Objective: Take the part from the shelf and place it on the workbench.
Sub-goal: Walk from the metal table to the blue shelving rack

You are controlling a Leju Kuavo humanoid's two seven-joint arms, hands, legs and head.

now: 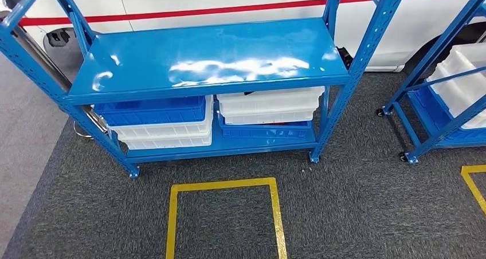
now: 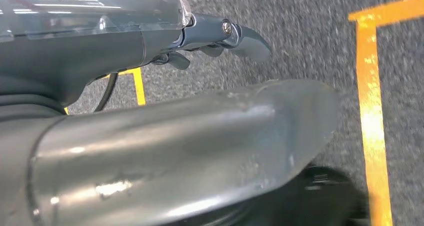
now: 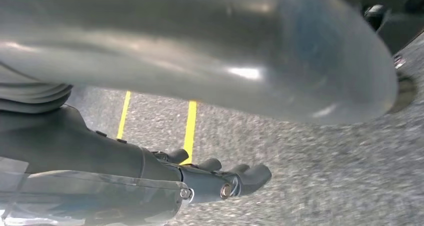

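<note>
Left hand hangs by the robot's side over grey carpet; fingers apart, loosely extended, nothing in them. Yellow floor tape runs beyond the fingertips.

Head view, left to right: blue shelf rack stands ahead, top deck bare and glossy. On the lower deck, a blue bin sits on stacked white bins; just beside them, white bins sit on another blue bin. A yellow tape square marks the floor in front. A second rack with white bins stands at far right.

Right hand also hangs over carpet, fingers spread and slightly curled, gripping nothing, tape lines between thumb and fingers.

The part itself: cannot tell where. Probably inside one of the lower bins, well away from both sets of fingers; a dark sliver shows atop the right white stack, too small to identify. Handling is a guess: likely a rigid workshop piece, maybe smooth and slippery, weight unknown. Best taken across its widest solid section, thumb opposing fingers, once the bin contents are visible. No workbench seen.
</note>
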